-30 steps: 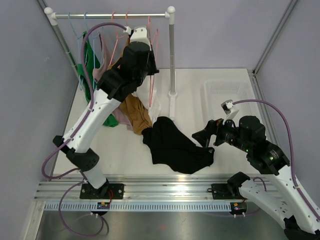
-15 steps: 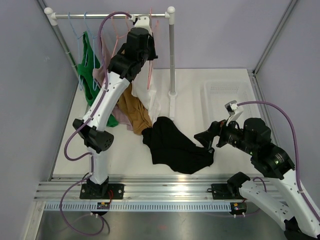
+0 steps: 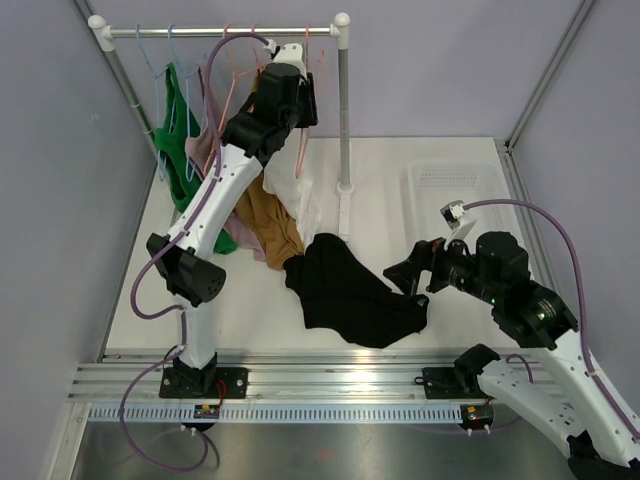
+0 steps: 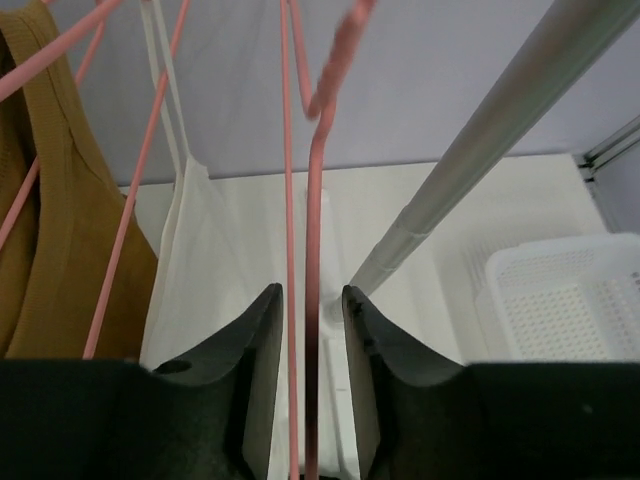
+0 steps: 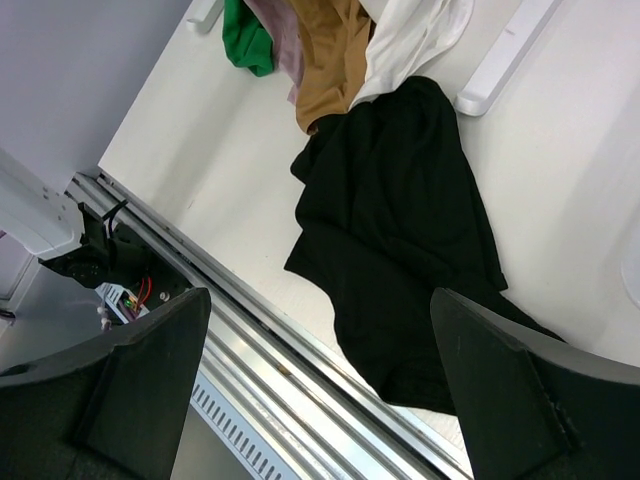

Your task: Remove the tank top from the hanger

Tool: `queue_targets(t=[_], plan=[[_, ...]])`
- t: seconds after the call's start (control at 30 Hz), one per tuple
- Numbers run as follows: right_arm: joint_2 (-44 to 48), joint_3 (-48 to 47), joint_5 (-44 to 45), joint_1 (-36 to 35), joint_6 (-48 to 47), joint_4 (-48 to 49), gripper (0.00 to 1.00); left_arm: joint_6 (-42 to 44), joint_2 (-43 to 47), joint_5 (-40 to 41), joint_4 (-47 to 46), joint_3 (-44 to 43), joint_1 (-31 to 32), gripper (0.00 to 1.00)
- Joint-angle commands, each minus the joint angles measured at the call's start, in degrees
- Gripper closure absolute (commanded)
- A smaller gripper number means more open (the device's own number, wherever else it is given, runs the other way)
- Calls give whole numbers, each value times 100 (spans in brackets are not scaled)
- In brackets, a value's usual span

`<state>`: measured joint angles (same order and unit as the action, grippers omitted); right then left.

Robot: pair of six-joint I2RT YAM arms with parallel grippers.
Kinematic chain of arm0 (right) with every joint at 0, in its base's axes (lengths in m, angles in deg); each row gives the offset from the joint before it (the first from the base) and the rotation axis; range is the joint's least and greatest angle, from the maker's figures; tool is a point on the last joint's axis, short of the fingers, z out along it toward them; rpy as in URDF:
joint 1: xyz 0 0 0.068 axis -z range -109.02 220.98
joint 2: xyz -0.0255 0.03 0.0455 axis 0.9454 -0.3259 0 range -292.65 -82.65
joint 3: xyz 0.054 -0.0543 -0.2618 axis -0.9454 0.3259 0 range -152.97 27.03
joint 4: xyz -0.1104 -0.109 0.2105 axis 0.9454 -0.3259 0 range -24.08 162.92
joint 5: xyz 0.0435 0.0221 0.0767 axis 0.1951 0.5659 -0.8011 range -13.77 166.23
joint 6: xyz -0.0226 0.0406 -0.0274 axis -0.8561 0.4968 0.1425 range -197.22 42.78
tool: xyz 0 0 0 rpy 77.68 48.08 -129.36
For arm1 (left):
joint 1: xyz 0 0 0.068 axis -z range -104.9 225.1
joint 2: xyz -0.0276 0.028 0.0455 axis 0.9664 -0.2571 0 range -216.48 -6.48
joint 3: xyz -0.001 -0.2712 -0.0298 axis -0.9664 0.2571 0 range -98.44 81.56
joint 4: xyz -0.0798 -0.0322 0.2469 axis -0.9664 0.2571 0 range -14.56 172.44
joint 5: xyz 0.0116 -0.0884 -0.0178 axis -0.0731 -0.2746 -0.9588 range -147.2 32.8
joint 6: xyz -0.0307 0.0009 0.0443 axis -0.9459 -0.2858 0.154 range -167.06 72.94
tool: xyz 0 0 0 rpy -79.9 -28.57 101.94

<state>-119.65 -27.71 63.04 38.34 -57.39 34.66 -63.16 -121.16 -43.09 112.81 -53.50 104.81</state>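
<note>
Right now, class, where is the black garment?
In the top view the black garment lies crumpled on the table near centre, just below the brown top and left of the right end effector.

left white-and-black arm (image 3: 215, 190): stretched up and away, wrist high | left black two-finger gripper (image 4: 312, 300): jaws narrowly parted | right black two-finger gripper (image 5: 318, 310): low, jaws wide apart

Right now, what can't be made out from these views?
- Top view: left gripper hidden behind its own wrist by the rail.
- Left wrist view: pink hanger hook cut off by top edge; white tank top hem hidden behind the left gripper.
- Right wrist view: black garment corner hidden by the right gripper.
</note>
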Motion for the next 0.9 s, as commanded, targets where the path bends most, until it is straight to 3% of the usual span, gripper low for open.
queue_targets(t=[0.0,0.13,0.17,0.23,0.43,0.6,0.7,0.87], plan=[[-360,69,-96,4,160,407,0,-165,761,-23,-326,340,-1,59],[-984,148,-333,12,301,740,0,-297,1499,5,-396,936,96,27],[-1299,200,-420,12,371,906,1,-306,1648,13,-388,1051,122,1],[-1660,236,-386,-31,459,1074,1,-367,2210,118,-370,1297,244,1],[-3470,-98,904,-900,407,1181,1,-1025,4342,891,-361,3352,676,1],[-4710,-274,1793,-1244,442,1233,1,-1325,5840,1067,-108,4995,711,1],[-5343,-344,2092,-1446,460,1260,0,-1387,6623,1287,339,5594,720,1],[-6335,-642,2478,-1999,407,1146,4,-1300,7379,1691,1237,5895,720,1]])
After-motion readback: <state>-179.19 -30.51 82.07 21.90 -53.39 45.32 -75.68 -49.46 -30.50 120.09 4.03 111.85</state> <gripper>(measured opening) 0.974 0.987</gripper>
